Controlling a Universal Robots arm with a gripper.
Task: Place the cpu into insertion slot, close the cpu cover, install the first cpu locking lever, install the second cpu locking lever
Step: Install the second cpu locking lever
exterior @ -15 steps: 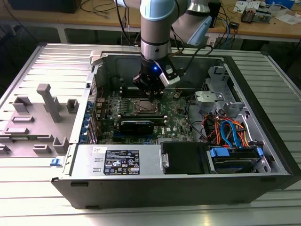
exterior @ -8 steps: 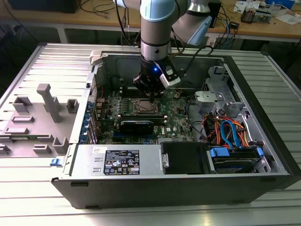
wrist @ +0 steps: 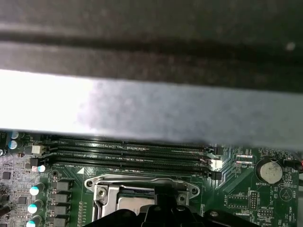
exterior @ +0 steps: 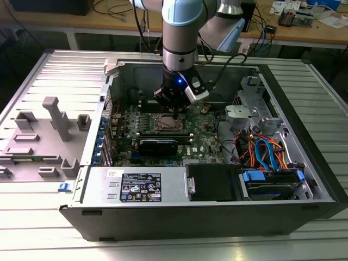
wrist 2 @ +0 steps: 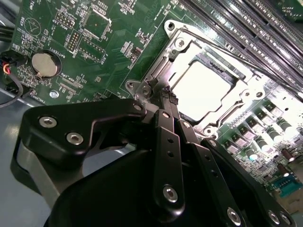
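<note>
One cpu (wrist 2: 204,90), one cpu cover (wrist 2: 156,75), one coin battery (wrist 2: 44,64), several memory slots (wrist: 128,156)

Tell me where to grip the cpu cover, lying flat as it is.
Probably the rim bar beside the gripper, coming straight down. The cpu cover lies flat around the cpu, so only that thin frame edge offers a pinch; its centre is cut out.

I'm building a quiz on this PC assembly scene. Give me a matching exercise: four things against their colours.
Things:
1. cpu
2. coin battery
3. circuit board
4. tool

Colours:
A. green
B. black
C. bright silver-grey square
D. round silver disc

Pairs: 1-C, 2-D, 3-A, 4-B
</note>
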